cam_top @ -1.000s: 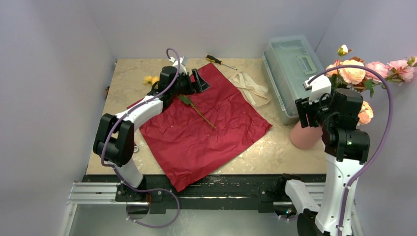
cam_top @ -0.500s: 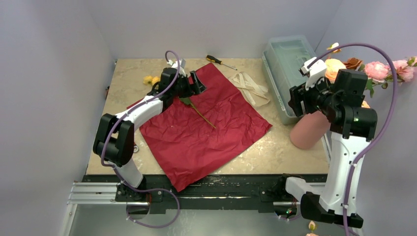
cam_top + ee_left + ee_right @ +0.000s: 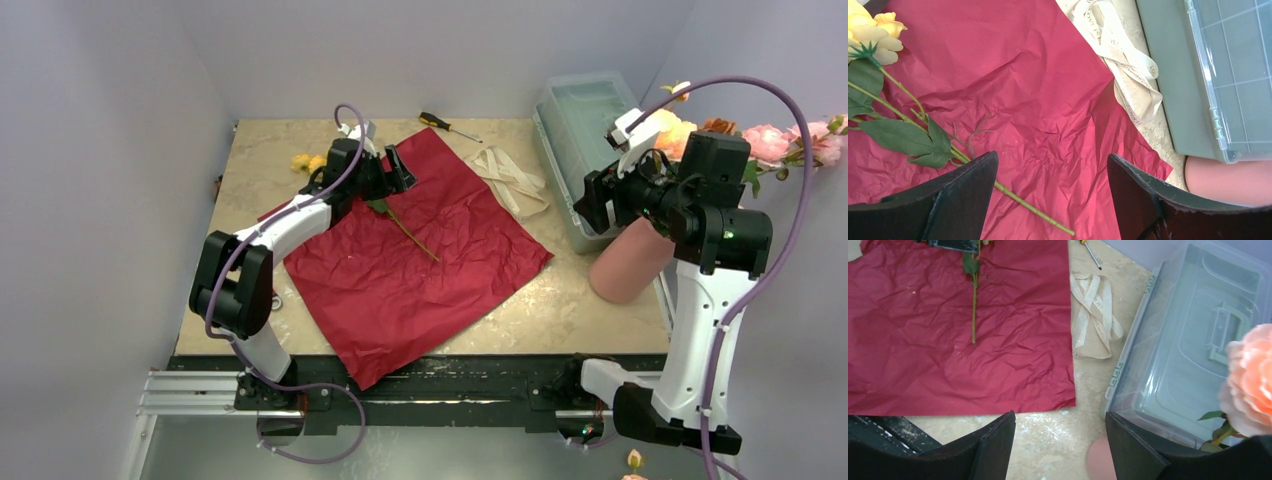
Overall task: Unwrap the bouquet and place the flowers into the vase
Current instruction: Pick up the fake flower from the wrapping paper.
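The left claw (image 3: 1051, 159) and right claw (image 3: 1059, 416) are gaping empty; grabbing the flat-lying flower (image 3: 898, 136) is risking snagging the paper (image 3: 1038, 90).

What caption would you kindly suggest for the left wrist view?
Open left gripper over a yellow rose lying on red paper.

Crinkled matt paper sheet (image 3: 1048, 115) beneath the left jaws; clear glossy plastic box (image 3: 1188, 350) ahead of the right jaws; smooth matt vase (image 3: 620, 270) below them.
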{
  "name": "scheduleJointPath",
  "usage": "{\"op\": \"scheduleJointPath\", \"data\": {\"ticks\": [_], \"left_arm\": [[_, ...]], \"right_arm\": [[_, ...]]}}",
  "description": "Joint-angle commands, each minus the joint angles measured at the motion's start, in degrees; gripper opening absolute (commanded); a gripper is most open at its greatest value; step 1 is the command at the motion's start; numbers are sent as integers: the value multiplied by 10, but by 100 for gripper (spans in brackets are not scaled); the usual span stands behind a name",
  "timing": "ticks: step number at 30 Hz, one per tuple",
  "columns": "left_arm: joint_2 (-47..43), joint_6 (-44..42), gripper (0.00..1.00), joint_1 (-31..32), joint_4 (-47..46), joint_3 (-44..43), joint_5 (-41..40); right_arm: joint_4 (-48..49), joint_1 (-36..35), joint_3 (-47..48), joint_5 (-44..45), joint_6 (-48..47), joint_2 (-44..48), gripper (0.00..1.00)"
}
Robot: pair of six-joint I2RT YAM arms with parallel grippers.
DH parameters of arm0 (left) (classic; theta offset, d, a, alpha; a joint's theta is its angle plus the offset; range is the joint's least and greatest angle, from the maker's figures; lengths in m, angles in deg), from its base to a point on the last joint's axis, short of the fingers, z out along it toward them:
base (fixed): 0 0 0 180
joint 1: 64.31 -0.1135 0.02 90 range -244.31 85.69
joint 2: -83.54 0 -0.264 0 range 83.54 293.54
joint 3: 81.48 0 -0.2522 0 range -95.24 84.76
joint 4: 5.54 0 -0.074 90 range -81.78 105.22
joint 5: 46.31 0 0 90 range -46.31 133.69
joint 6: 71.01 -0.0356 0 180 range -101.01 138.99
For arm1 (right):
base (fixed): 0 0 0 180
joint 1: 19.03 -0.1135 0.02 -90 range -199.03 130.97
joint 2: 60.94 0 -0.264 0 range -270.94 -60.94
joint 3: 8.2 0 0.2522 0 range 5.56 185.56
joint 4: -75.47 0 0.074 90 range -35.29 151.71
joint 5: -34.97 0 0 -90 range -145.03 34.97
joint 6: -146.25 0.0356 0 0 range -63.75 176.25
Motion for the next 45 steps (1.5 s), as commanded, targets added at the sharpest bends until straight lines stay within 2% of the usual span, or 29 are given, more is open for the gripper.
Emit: {"op": "scheduleJointPath", "data": {"ticks": [1,8,12,23,37,42,45], "left_arm": [[-13,10,79,-4,-5,-19,-16],[-7,16,71,-4,83,-39,-130],[39,49,63,-4,184,-98,-198],[118,59,54,0,198,-141,-304],[233,43,58,-2,175,-214,-343],[254,44,48,-2,186,-227,-337],[258,54,34,-6,199,-233,-316]], "right_arm": [[-13,-12,-9,-36,-7,5,69],[33,-69,-41,-24,47,12,67],[68,-114,-58,-12,71,3,67],[91,-158,-29,-1,65,-55,68],[100,-160,-28,7,75,-65,69],[103,-160,-24,8,84,-67,69],[108,-159,-25,9,88,-68,70]]}}
